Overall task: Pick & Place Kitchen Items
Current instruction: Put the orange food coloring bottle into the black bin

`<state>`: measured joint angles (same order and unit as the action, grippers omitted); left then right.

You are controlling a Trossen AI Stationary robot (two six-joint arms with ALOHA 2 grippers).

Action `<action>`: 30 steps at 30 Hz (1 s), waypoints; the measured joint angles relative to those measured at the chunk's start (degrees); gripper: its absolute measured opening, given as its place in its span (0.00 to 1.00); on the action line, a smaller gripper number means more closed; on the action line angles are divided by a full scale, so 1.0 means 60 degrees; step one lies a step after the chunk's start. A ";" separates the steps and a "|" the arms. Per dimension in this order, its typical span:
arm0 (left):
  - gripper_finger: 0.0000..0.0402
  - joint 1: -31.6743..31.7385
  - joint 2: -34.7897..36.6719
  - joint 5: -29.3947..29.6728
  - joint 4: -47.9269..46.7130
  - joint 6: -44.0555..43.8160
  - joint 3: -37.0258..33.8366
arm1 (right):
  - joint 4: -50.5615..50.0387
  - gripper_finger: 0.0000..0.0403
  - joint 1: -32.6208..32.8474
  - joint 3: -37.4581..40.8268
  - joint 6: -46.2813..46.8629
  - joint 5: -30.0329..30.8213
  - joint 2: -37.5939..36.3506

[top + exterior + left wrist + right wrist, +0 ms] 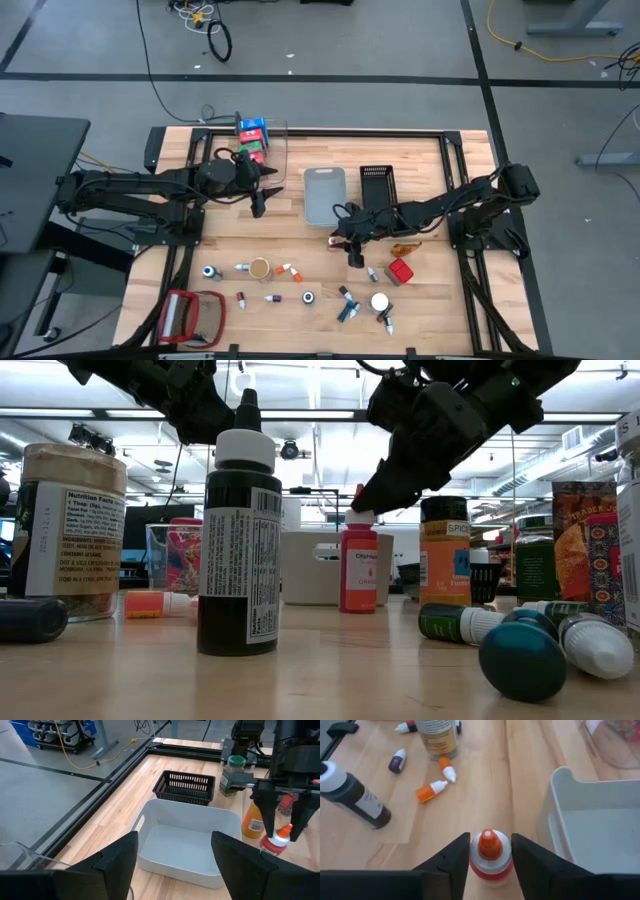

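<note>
A small red bottle (490, 862) with a white shoulder and an orange cap stands upright on the table (430, 300), just in front of the grey bin (323, 195). My right gripper (490, 855) is shut on it; the low view shows the bottle (358, 570) standing on its base. My left gripper (175, 865) hovers open over the table's left half, near the clear bin (275, 150), with nothing between its fingers. Several other small bottles, jars and cartons lie scattered toward the near edge. My right gripper has the red bottle's white shoulder (504, 851), just below the cap, pinched between its two fingers. The fingers slant down at it from the table's right side. The bottle stands upright with its base on the table.
A black basket (377, 185) sits right of the grey bin. The clear bin holds cartons (252, 135). Near the front are a black bottle (357, 795), a round jar (437, 740), orange droppers (431, 790), a red carton (400, 272) and a red-framed flat object (190, 318).
</note>
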<state>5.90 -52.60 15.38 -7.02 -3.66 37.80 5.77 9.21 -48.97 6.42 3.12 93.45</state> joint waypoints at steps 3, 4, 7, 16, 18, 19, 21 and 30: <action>0.65 0.0002 0.0000 0.0000 0.0000 0.0000 0.0000 | -0.0019 0.30 -0.0091 -0.0005 0.0029 0.0053 -0.0002; 0.65 0.0002 0.0000 0.0000 0.0000 0.0000 0.0000 | -0.0020 0.28 -0.0130 -0.0007 0.0031 0.0041 -0.0004; 0.65 0.0006 0.0000 0.0000 -0.0002 0.0000 0.0000 | 0.0027 0.25 -0.0214 -0.0025 0.0011 0.0111 -0.0015; 0.65 0.0006 0.0000 0.0000 -0.0002 0.0000 0.0000 | 0.0511 0.17 -0.0244 0.0004 -0.0189 -0.0851 -0.0360; 0.65 0.0006 0.0000 0.0000 -0.0002 0.0000 0.0000 | 0.0554 0.12 -0.0250 0.0004 -0.0295 -0.0942 -0.0600; 0.65 0.0006 0.0000 0.0000 -0.0002 0.0000 0.0000 | 0.0532 0.10 -0.0255 0.0004 -0.0372 -0.0945 -0.0694; 0.65 0.0006 0.0000 0.0000 -0.0002 0.0000 0.0000 | 0.0492 0.08 -0.0257 0.0004 -0.0594 -0.0849 -0.0789; 0.65 -0.0002 0.0000 0.0000 -0.0004 -0.0004 0.0000 | 0.0454 0.09 -0.0255 0.0011 -0.1020 -0.0411 -0.1065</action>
<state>5.89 -52.60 15.38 -7.04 -3.68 37.80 8.49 7.68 -48.90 0.29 0.66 87.06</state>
